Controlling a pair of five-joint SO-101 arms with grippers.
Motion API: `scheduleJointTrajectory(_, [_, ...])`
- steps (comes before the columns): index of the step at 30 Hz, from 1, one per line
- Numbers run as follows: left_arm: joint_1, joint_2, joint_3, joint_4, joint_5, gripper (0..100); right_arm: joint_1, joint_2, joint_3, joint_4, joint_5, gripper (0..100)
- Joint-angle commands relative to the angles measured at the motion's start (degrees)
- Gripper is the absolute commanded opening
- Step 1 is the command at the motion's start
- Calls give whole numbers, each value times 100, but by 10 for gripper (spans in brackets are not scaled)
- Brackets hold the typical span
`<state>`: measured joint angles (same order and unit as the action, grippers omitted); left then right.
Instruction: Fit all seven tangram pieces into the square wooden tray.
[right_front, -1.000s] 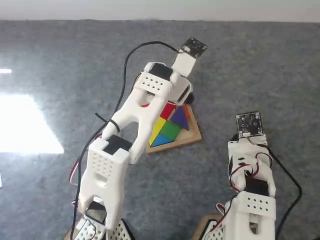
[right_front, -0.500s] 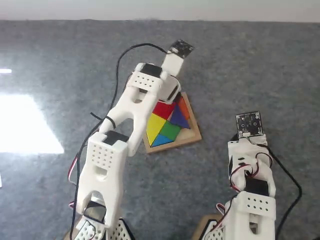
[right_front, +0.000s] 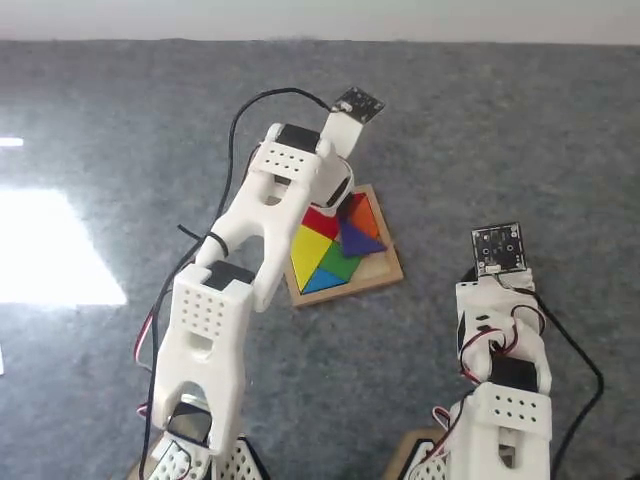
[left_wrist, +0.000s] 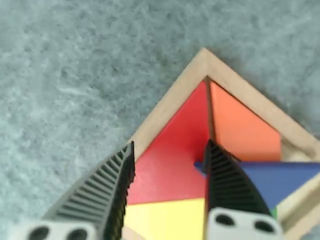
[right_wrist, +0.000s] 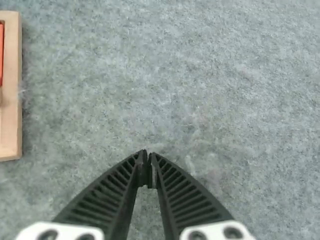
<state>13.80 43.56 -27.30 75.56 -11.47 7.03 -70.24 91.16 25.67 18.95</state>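
- The left gripper (left_wrist: 170, 146) hangs over the far corner of the wooden tray (left_wrist: 167, 97), its jaws spread wide with nothing between them
- Right beneath it lies the red piece (left_wrist: 182, 125), with the orange piece (left_wrist: 240, 125) on its right and the yellow piece (left_wrist: 165, 217) on its near side
- The blue piece (left_wrist: 277, 177) pokes its tip in beside one finger (left_wrist: 225, 185); whether they touch cannot be told
- In the high view, the green piece (right_front: 345, 262) and the light blue piece (right_front: 322, 281) fill the tray's near part
- The tray sits mid-table on the grey mat (right_front: 500, 130)
- The right gripper (right_wrist: 148, 159) is pinched together and empty, low over the mat to the right of the tray
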Motion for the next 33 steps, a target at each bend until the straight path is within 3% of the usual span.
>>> scheduleJointTrajectory(1, [-62, -132, -242, 334, -70, 189, 40, -84, -53, -171, 62, 6])
scheduleJointTrajectory(11, [-18, -1213, 567, 369, -97, 184, 40, -84, -53, -171, 62, 6])
scheduleJointTrajectory(19, [202, -1451, 1982, -290, -246, 181, 40, -84, -53, -171, 62, 6])
scheduleJointTrajectory(27, [105, -2488, 1991, -237, -255, 181, 40, -75, -53, -180, 62, 6])
scheduleJointTrajectory(33, [114, -2084, 1982, -879, -255, 183, 40, -75, -53, -180, 62, 6])
